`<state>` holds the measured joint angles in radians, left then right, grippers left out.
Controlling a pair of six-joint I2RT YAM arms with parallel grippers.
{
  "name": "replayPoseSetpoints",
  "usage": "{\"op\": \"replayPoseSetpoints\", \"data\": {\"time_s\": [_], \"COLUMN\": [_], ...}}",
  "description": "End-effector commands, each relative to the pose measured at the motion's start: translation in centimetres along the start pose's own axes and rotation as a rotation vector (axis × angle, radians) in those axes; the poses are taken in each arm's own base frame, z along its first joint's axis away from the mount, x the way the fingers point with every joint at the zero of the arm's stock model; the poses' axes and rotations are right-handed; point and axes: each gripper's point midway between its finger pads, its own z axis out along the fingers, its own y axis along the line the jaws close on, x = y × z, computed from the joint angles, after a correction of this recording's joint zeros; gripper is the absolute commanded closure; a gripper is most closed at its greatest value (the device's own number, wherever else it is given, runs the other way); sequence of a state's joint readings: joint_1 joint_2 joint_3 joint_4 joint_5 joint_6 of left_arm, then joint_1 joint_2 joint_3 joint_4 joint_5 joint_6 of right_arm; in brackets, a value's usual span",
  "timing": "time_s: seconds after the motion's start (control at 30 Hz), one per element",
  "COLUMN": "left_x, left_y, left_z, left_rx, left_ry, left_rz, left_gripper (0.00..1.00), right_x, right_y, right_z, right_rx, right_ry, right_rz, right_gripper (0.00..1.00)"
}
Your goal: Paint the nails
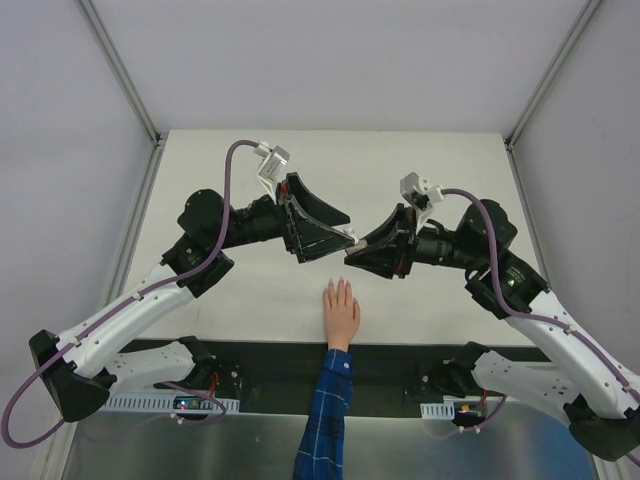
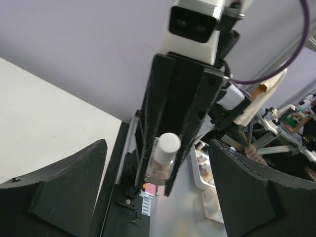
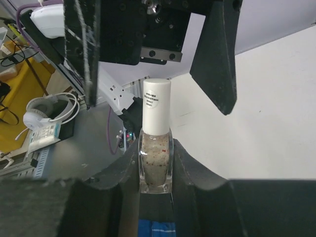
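**Bottle steadied, cap waiting for a grip**

My right jaws pinch the polish bottle (image 3: 155,168) by its glass sides, low down, so the white cap (image 3: 156,106) stands clear of them and points towards my left arm. I take that to be the reason for the hold: one side steadies the glass, and the other needs free room round the cap to twist it off. My left jaws are spread wide, one side to each flank of the cap with a gap on both, and they touch nothing. The cap is on, so as I read it no brush is out and no painting has begun.

The bottle hangs in the air over the middle of the desk (image 1: 270,300), just beyond the far end of the hand (image 1: 341,315). The hand lies flat, palm down, close to the near edge. Its blue plaid sleeve (image 1: 325,420) trails off the near side. The nails (image 1: 339,285) are at its far tips, too small from above to tell bare from painted. Lying flat keeps them facing up, and opening the bottle right above them should keep the brush's trip short
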<state>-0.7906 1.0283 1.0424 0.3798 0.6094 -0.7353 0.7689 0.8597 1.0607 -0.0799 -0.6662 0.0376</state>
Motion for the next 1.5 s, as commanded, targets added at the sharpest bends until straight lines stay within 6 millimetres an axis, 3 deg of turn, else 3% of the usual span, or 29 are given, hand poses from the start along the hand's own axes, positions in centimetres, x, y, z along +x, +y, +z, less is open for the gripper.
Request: {"op": "replayPoseSetpoints", "data": {"time_s": [0.0,0.13,0.53,0.7,0.77,0.8,0.83,0.9,0.93,0.97,1.0,1.03,1.07,1.1,1.2,1.33,1.43,1.47], "left_x": [-1.2,-0.9,-0.8,-1.0,-0.9,-1.4,-1.3,-1.6,-1.3,-2.1,-1.7,-1.7,-1.8,-1.4,-0.7,-0.6,-1.1,-1.2], "left_y": [-3.7,-3.4,-2.0,-1.0,0.2,0.4,0.8,2.6,2.9,3.1,5.8,6.6,6.2,7.3,8.9,8.5,7.6,7.0], "left_z": [-0.4,-0.3,0.7,1.1,1.2,1.2,1.2,1.1,1.3,1.3,0.7,0.5,0.7,0.9,0.9,0.8,0.5,0.5], "left_rx": [0.166,0.156,0.102,0.038,-0.030,-0.056,-0.084,-0.203,-0.244,-0.298,-0.459,-0.529,-0.559,-0.618,-0.706,-0.695,-0.669,-0.643], "left_ry": [-0.017,-0.007,0.027,0.042,0.042,0.027,0.023,-0.010,-0.010,-0.040,-0.050,-0.063,-0.065,-0.062,-0.056,-0.050,-0.053,-0.044], "left_rz": [0.069,0.057,0.014,-0.009,-0.023,-0.022,-0.028,-0.049,-0.051,-0.045,-0.063,-0.063,-0.071,-0.080,-0.129,-0.146,-0.128,-0.115], "left_gripper": [0.21,0.27,0.40,0.72,0.85,0.98,1.00,1.00,1.00,1.00,1.00,1.00,1.00,1.00,1.00,1.00,1.00,0.86], "right_x": [-1.0,-0.8,-1.2,-0.9,-0.7,-0.7,-0.7,0.0,-0.4,-0.5,-0.9,-1.7,-1.7,-1.9,-2.0,-1.5,-0.9,-0.8], "right_y": [0.9,-0.3,-0.8,-1.5,-2.3,-2.8,-4.1,-4.3,-7.8,-7.1,-8.0,-10.4,-9.8,-9.9,-9.5,-7.4,-6.1,-5.9], "right_z": [0.2,0.2,0.1,0.2,0.2,0.2,0.0,0.4,-0.9,-0.7,-1.4,-3.4,-3.2,-3.1,-1.4,1.4,2.3,2.5], "right_rx": [-0.081,-0.052,-0.040,-0.010,0.034,0.058,0.147,0.239,0.508,0.575,0.696,0.930,0.957,0.981,0.949,0.745,0.626,0.592], "right_ry": [-0.041,-0.050,-0.072,-0.067,-0.064,-0.063,-0.054,-0.018,-0.035,-0.028,-0.041,-0.068,-0.066,-0.069,-0.066,-0.060,-0.054,-0.054], "right_rz": [-0.014,-0.004,-0.007,-0.004,-0.009,-0.013,-0.032,-0.109,-0.150,-0.236,-0.264,-0.290,-0.323,-0.341,-0.370,-0.391,-0.385,-0.384], "right_gripper": [1.00,1.00,1.00,1.00,1.00,0.99,1.00,1.00,1.00,1.00,1.00,1.00,1.00,1.00,1.00,1.00,1.00,1.00]}}
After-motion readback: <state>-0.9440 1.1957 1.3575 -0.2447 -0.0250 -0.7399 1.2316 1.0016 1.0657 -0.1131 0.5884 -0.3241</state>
